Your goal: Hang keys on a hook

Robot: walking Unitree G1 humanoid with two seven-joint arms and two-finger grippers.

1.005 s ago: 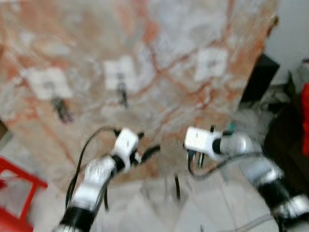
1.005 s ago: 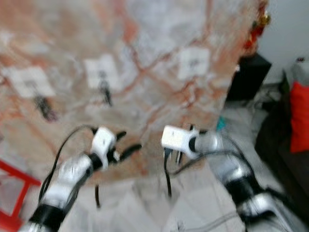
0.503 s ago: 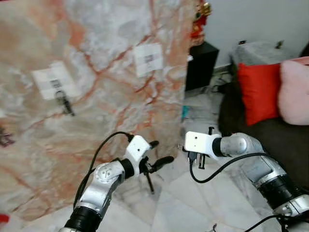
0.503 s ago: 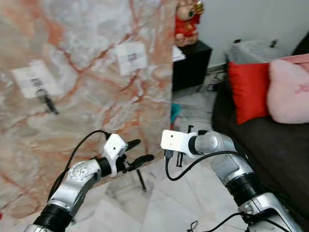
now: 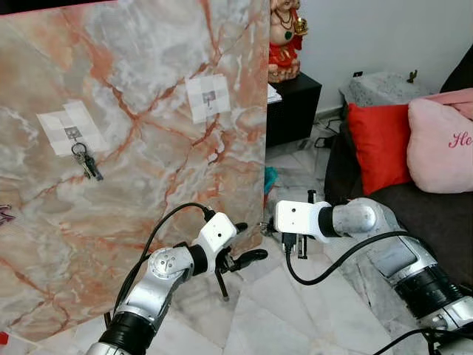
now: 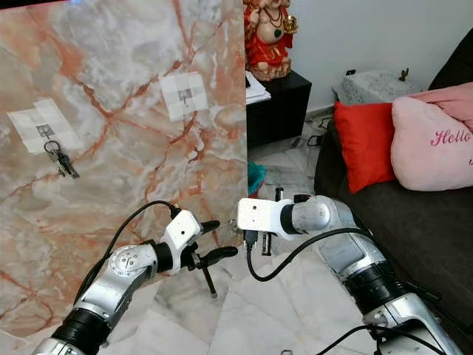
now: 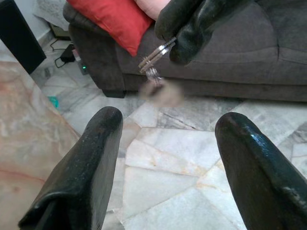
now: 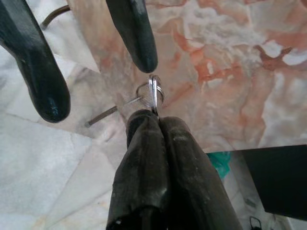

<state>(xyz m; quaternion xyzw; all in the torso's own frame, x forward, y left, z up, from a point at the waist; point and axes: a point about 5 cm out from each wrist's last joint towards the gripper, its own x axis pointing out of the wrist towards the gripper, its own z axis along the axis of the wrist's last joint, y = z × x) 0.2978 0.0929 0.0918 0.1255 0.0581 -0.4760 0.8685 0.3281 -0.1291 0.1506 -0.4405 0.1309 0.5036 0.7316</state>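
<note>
A tall marble board (image 5: 148,148) stands on the left with white patches that carry hooks. One bunch of keys (image 5: 87,161) hangs on the left patch. The hook on the patch (image 5: 208,97) near the board's right edge is bare. My right gripper (image 5: 266,228) is low, by the board's right edge, and shut on a small key ring (image 8: 152,93). The same key ring (image 7: 154,53) shows in the left wrist view, hanging from those fingers. My left gripper (image 5: 250,242) is open and empty, just left of the ring and facing it.
A red figurine (image 5: 284,37) stands on a black cabinet (image 5: 295,103) behind the board. A dark sofa (image 5: 436,214) with a red cushion (image 5: 378,133) and a pink cushion (image 5: 443,140) is on the right. A thin stand leg (image 5: 222,285) props the board on the tiled floor.
The camera has swung and the blur has cleared, so the board now sits further left and the sofa is in view. Both grippers have moved too.
</note>
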